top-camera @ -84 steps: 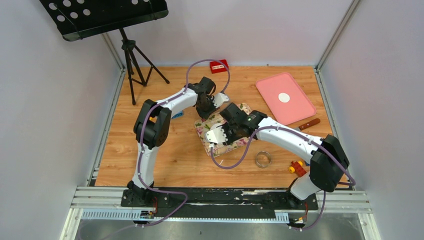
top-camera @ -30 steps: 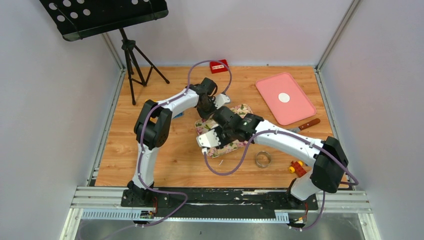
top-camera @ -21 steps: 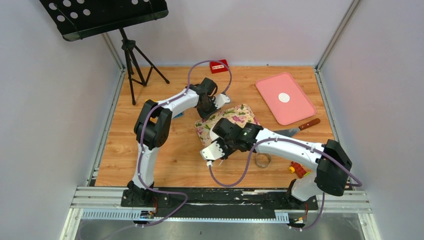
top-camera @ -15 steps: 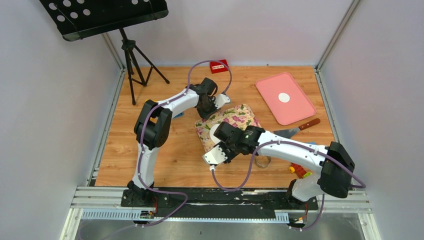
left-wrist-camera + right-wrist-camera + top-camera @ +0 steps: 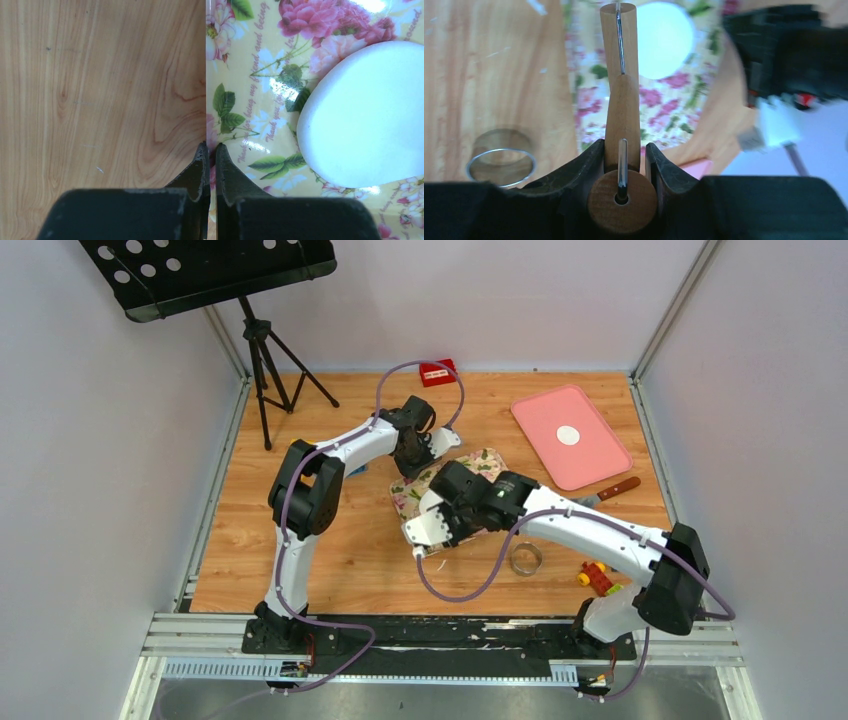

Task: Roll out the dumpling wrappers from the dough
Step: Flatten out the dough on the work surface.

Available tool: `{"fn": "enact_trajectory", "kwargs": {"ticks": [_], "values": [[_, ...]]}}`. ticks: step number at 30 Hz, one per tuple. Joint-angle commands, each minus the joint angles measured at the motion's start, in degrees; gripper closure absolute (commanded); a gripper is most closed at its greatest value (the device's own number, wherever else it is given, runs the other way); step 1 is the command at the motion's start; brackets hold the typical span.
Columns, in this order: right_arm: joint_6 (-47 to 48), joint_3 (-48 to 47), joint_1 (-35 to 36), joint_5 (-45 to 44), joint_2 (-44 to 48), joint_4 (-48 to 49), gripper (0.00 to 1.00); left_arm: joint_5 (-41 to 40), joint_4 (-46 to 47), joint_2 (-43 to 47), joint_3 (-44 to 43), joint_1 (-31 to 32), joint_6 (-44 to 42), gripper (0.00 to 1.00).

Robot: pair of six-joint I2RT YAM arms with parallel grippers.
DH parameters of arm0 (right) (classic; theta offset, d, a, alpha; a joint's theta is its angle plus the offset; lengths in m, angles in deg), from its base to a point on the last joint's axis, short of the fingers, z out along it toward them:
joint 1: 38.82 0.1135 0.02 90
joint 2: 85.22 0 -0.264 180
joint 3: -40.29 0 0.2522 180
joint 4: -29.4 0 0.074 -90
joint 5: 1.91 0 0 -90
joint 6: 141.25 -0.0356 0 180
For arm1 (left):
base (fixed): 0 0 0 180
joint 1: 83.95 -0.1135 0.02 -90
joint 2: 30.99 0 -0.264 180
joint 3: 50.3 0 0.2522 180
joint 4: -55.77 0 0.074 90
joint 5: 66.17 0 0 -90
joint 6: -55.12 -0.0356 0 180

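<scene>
Dough (image 5: 365, 115) on mat (image 5: 250, 75), near closed left tool (image 5: 210, 146), beyond right tool's (image 5: 623, 148) roller (image 5: 623, 100)

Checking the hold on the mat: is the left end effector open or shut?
Shut. The left end effector has its fingertips nearly touching, right at the floral mat edge; whether they pinch it, I cannot tell.

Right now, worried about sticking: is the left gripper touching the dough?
Apart. The left wrist view shows a strip of floral mat between the left gripper and the dough.
</scene>
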Motion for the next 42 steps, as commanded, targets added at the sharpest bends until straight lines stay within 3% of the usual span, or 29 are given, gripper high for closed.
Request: {"fn": "enact_trajectory", "kwargs": {"ticks": [1, 9, 15, 27, 42], "values": [[-1.83, -8.84, -1.2, -2.52, -0.45, 5.91, 1.0, 0.2, -1.81, 0.86, 0.48, 1.18, -1.43, 1.0], [-2.2, -5.85, -0.96, -6.42, -8.24, 15.96, 1.0, 0.37, -1.85, 0.57, 0.01, 1.43, -1.27, 1.0], [-2.18, -0.79, 1.93, -8.36, -11.0, 16.73, 1.0, 0.38, -1.81, 0.83, 0.4, 1.47, -1.43, 1.0], [-4.87, 2.85, 6.58, -4.66, -10.46, 1.06, 1.0, -0.04, -1.77, 1.22, 0.36, 1.43, -1.09, 1.0], [-5.67, 1.17, 8.04, -3.01, -6.39, -5.76, 1.0, -0.36, -1.4, 1.52, 0.85, 1.48, -1.17, 1.0]]}}
